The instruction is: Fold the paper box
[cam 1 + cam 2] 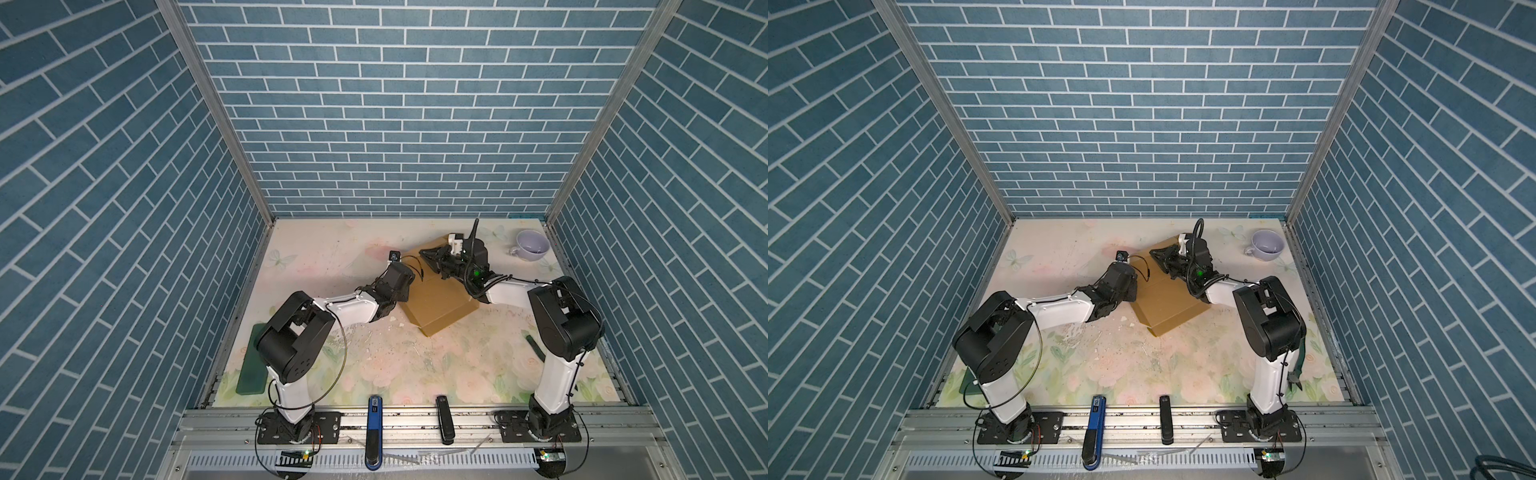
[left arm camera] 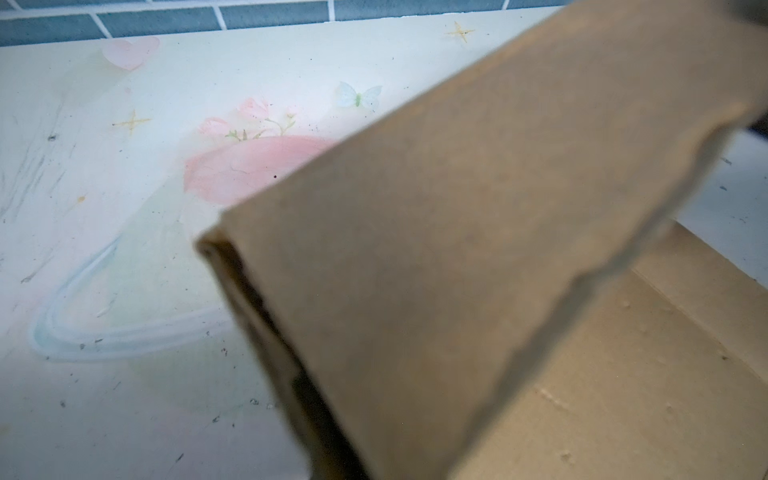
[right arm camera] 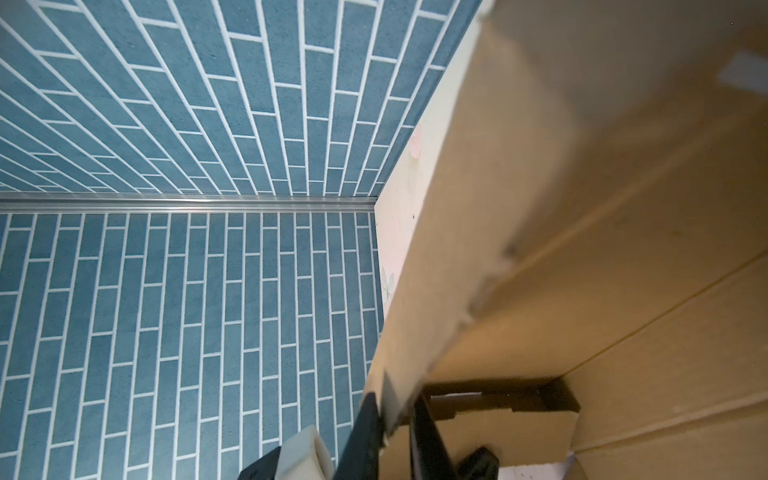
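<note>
The paper box [image 1: 440, 305] lay on the counter [image 1: 374, 361], a little right of the middle in both top views, turned at an angle. We judged that the step in hand was the raising of the walls. The base lay open at the lower right of the left wrist view, and a side flap [image 2: 457, 249] stood up beside it. The right end effector [image 3: 395, 415] had narrow jaws, with one finger [image 3: 368, 419] on each side of the far flap [image 3: 424, 270]. Whether it really pinched, we could not tell. The left end effector [image 1: 406, 291] was at the box's left edge, hidden under its wrist, so we could not tell its opening. Next, we think, the flap must bend inward along its crease while the other arm steadies the box.
</note>
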Robot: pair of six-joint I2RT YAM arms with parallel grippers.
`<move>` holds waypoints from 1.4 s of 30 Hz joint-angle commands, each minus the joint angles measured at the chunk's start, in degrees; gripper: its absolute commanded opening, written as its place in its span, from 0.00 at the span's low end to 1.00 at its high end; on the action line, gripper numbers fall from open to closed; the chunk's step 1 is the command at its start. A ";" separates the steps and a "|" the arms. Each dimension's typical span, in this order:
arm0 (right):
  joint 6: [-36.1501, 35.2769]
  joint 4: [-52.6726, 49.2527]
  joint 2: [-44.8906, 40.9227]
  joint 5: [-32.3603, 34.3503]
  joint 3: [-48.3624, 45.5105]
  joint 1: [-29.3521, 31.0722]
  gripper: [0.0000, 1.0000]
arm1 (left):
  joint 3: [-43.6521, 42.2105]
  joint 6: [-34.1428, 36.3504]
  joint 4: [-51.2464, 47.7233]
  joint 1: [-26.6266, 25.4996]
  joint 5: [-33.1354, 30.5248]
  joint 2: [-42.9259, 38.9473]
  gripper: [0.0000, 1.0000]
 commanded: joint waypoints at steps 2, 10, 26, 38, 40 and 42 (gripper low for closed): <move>-0.32 0.35 -2.70 -1.32 -2.07 0.03 0.21 | 1.20 1.65 0.79 -0.11 -1.45 0.99 0.21; -0.40 0.34 -3.42 -1.41 -3.05 -0.35 0.23 | 1.20 1.99 1.25 -0.12 -1.55 2.18 0.20; -0.99 -0.08 -4.67 -1.55 -3.63 -1.14 0.24 | 1.46 2.70 2.26 -0.11 -2.04 3.37 0.15; -5.50 -13.18 -8.44 2.33 1.31 -1.22 0.44 | 0.40 2.48 3.52 -0.11 -1.99 3.28 0.15; -5.39 -14.24 -7.71 2.87 2.63 -1.31 0.46 | 0.15 2.51 3.71 -0.11 -1.99 3.28 0.15; -5.41 -15.19 -6.89 3.55 4.08 -1.36 0.47 | 0.14 2.46 3.79 -0.11 -2.00 3.28 0.15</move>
